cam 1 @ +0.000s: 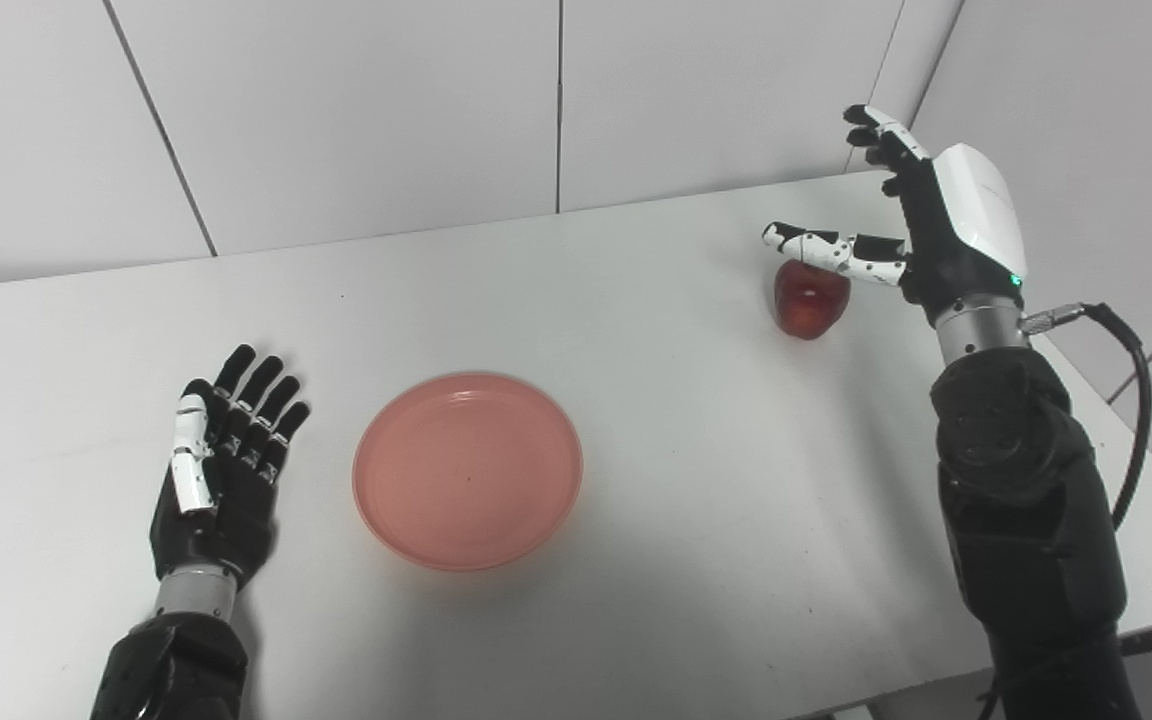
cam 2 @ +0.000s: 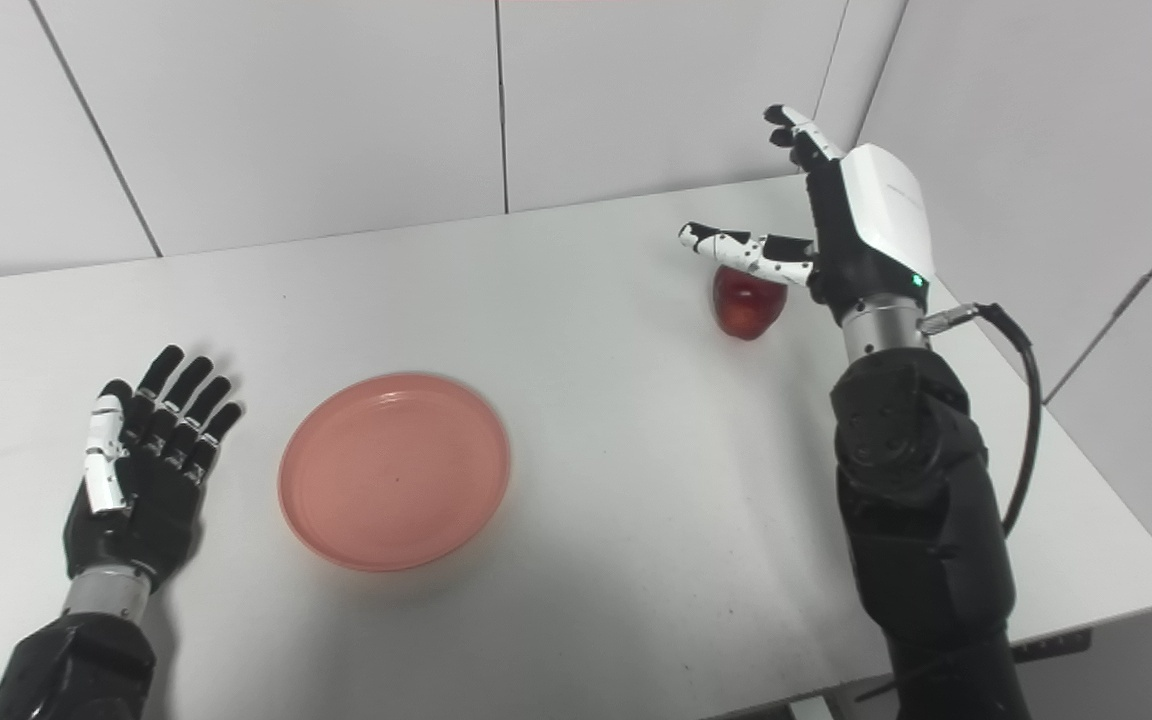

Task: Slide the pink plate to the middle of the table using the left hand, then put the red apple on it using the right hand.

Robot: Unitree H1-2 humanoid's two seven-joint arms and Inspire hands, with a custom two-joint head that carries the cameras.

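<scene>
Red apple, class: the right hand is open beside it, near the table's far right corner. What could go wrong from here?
1. The red apple sits near the table edge; a nudge from the open right hand might roll it off.
2. The pink plate is shallow, so the apple could roll out.

Apple (cam 1: 812, 300) top behind thumb.

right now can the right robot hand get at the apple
Probably yes: the right robot hand is open just beside the red apple, thumb over it, with nothing between them; the pink plate lies well clear.
</scene>
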